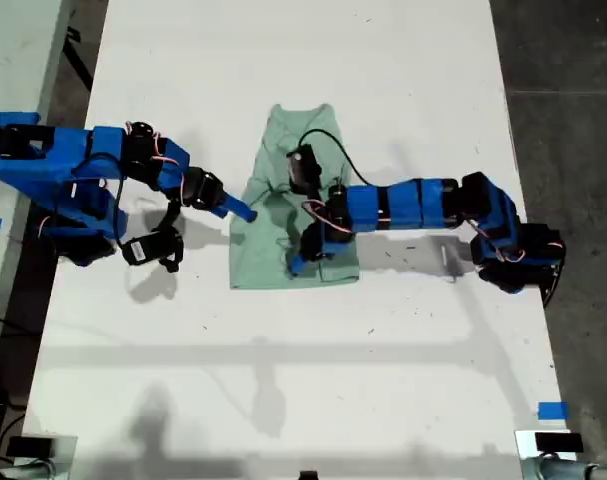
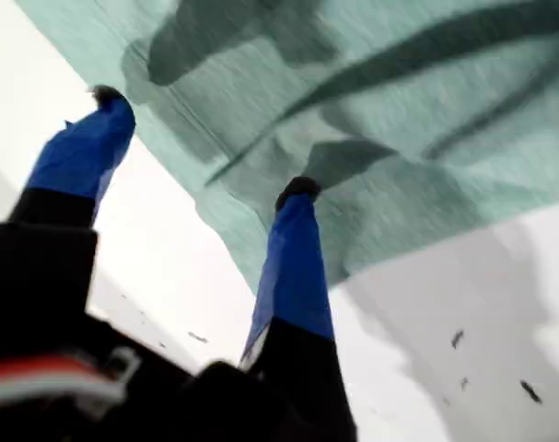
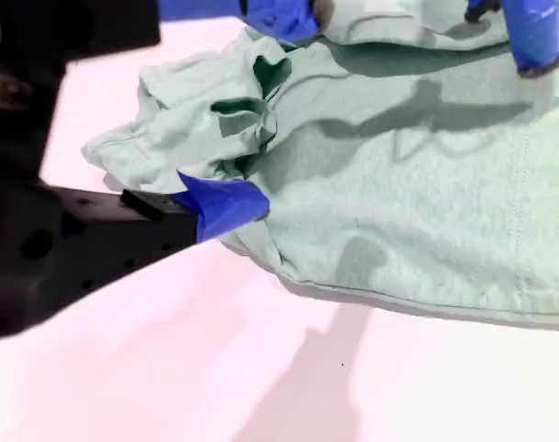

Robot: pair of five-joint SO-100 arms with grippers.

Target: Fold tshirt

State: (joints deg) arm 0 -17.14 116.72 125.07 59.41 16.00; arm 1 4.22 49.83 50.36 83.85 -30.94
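**Tshirt lying 12-to-6, a gripper at each lower side**

Reading the exterior view from its left: my second gripper (image 1: 245, 212) is reaching in toward 3 o'clock and touching the tshirt (image 1: 283, 160) at its 9 o'clock edge. There a sleeve (image 3: 182, 120) is lying bunched just above one blue jaw that the second wrist view is showing. The other jaw is at the top edge of that view, so I can tell that this gripper is released.

The tshirt is lying mid-table (image 1: 403, 70), its long axis running 12 to 6, collar at 12, hem at 6, and it is already narrowed.

My first gripper (image 1: 298, 262) is coming in from 3 o'clock and hanging over the hem end. It is released, fingers (image 2: 293, 249) spread wide, one tip on the cloth and the other at its edge.

By my judgement the first gripper is nearer the hem, so the coming fold turns on carrying that end toward 12.

No containers are in view.
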